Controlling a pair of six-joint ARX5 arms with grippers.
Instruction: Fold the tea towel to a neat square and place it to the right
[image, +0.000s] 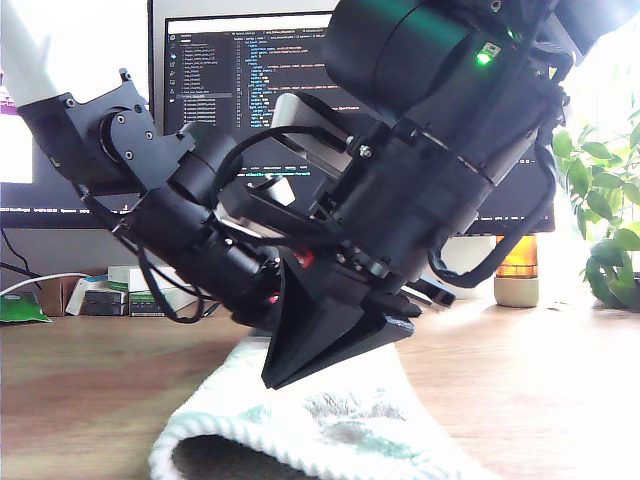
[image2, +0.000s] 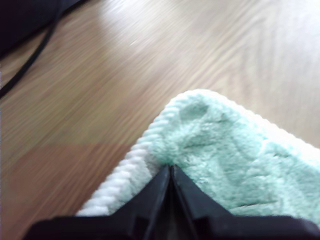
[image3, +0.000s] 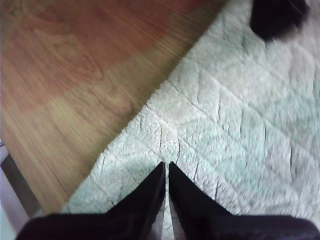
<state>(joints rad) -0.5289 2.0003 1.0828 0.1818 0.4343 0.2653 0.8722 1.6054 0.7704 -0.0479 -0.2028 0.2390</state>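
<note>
Wooden desk (image: 90, 400) carrying the towel (image: 330, 430), spread low in the exterior view beneath both arms, a monitor (image: 240, 90) behind. Towel: pale mint plush with a quilted, zigzag pile and a whitish ribbed cord hem (image2: 125, 170); near edge in the exterior view curled up into a soft roll, so the cloth is judged mid-fold rather than flat. First gripper (image2: 170, 172): fingers pinched together on a towel corner just inside the hem. Second gripper (image3: 166, 170): fingertips closed on the towel near its edge, cloth flat at the tips. For a neat fold, judged best: both corners carried level and together, hem laid on hem, pile kept taut, neither grip loosened before the edges align.
</note>
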